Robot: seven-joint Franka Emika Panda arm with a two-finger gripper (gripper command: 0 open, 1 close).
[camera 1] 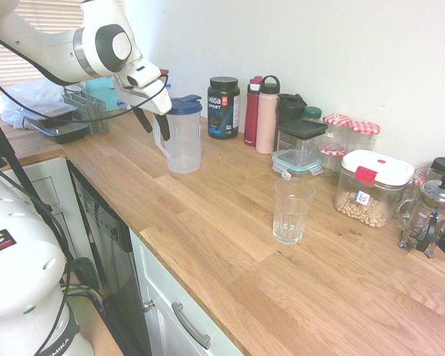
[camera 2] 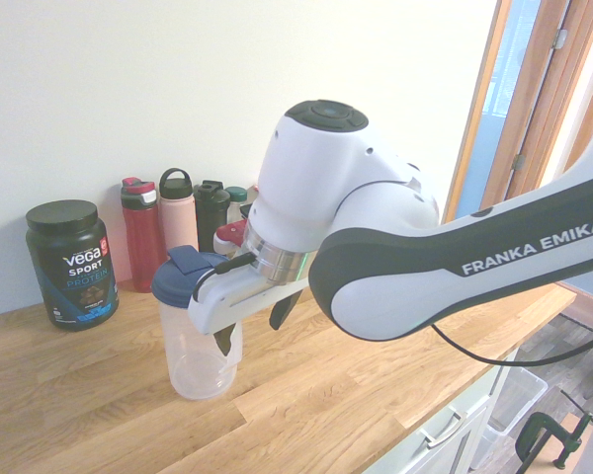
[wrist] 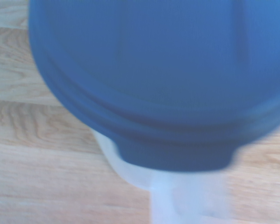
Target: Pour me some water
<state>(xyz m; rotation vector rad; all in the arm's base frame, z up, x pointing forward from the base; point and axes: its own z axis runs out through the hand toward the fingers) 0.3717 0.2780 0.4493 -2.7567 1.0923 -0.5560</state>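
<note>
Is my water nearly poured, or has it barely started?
Barely started. Nothing looks done: the clear drinking glass stands empty on the wooden counter. In hand: the open gripper hovers at the handle of the clear plastic jug with a blue lid, not gripping it. Left: grasp the jug, carry it over, pour.

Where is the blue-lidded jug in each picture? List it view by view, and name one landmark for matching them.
First exterior view: jug at upper left of centre, by the gripper.
Second exterior view: jug at lower left, partly behind the gripper.
Wrist view: blue lid fills the picture.
Shared landmark: black protein tub.
</note>
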